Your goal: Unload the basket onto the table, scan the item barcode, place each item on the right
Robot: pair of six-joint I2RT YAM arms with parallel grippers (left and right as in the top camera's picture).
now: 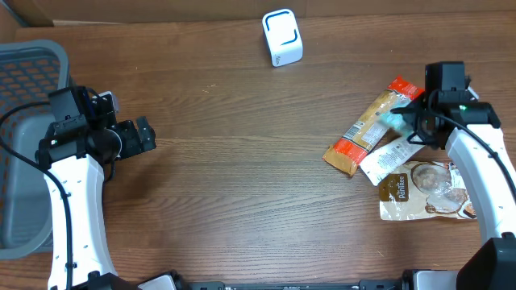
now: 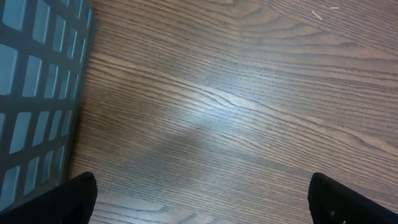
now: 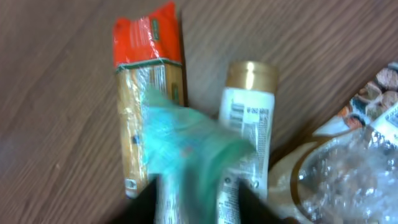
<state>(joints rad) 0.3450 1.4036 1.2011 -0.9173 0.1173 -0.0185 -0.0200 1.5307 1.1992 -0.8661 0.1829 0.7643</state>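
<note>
On the right, right gripper (image 1: pixel 416 122) at teal packet (image 3: pixel 186 143), grip unclear, left gripper (image 2: pixel 208 202) spread wide, print illegible

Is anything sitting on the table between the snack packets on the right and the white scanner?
Nothing visible: only bare table lies between the orange snack packet and the white scanner.

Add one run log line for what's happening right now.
left claw: open, over bare table by basket | right claw: over item pile, blurred teal item at its tip, grip unclear | scanner: apart, far edge
</note>
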